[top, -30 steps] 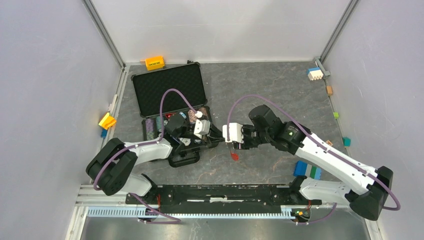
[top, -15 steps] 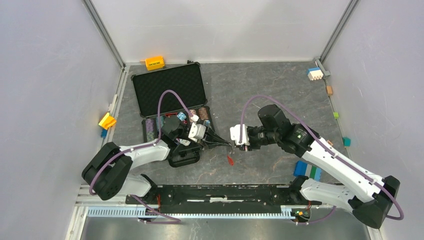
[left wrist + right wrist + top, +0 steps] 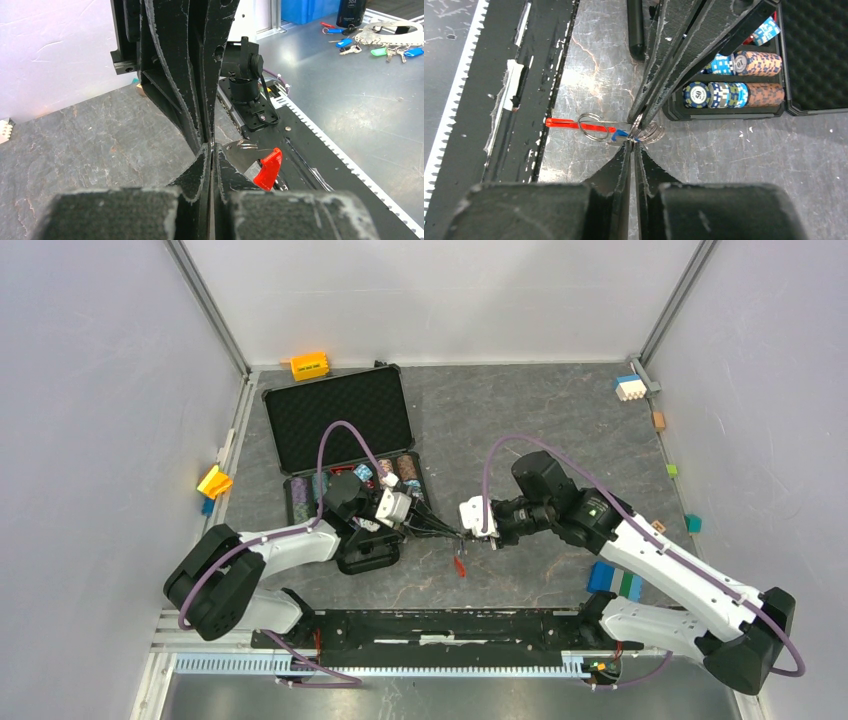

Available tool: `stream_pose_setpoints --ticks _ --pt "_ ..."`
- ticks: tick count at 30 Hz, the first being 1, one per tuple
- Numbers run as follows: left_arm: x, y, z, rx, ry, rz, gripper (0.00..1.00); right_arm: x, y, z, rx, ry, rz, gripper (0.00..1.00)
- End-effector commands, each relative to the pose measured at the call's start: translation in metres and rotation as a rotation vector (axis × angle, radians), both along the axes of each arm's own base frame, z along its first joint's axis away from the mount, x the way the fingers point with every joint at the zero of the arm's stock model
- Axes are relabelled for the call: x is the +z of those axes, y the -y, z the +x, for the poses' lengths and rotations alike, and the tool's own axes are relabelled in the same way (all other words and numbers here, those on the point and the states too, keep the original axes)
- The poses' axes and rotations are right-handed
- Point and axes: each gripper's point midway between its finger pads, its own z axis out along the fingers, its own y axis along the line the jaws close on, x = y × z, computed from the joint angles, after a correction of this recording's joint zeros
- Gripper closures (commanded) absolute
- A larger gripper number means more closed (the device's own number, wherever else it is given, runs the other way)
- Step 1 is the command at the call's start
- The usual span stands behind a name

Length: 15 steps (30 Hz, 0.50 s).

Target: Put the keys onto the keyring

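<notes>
The keyring [image 3: 591, 126] is a silvery ring with a red strip [image 3: 569, 123] and a coil of rings [image 3: 651, 133], hanging well above the table between both grippers. My left gripper [image 3: 211, 146] is shut on it, and the red strip [image 3: 268, 168] dangles beside its fingers. A key with a blue head [image 3: 622, 134] hangs at the same spot. My right gripper [image 3: 633, 142] faces the left one tip to tip, its jaws closed to a sliver on the small metal piece by the blue head. In the top view both grippers meet [image 3: 455, 533] [image 3: 468, 536] above the red strip [image 3: 459, 565].
An open black case [image 3: 340, 415] with poker chips [image 3: 734, 62] lies just behind the left arm. Small blocks sit at the edges: orange [image 3: 309, 365], yellow [image 3: 214, 481], blue and green [image 3: 615, 580], white [image 3: 629, 388]. A black rail [image 3: 440, 625] runs along the near edge.
The right gripper's jaws have closed from partly open to nearly touching. Both grippers moved slightly toward the near edge. The red strip hangs a little lower.
</notes>
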Motion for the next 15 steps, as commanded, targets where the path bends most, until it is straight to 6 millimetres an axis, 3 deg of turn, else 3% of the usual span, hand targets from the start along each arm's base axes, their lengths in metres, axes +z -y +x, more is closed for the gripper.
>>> stream_pose_setpoints --ticks 1,5,15 --pt "0.014 -0.002 -0.007 -0.028 0.076 -0.046 0.98 0.000 -0.005 -0.005 0.040 -0.009 0.027 0.93" --pt "0.013 -0.003 -0.011 -0.049 0.084 -0.043 0.98 -0.002 -0.005 -0.008 0.049 -0.015 0.034 1.00" --pt "0.015 -0.005 -0.029 -0.138 0.153 -0.052 0.98 0.001 -0.013 -0.012 0.060 -0.047 0.095 1.00"
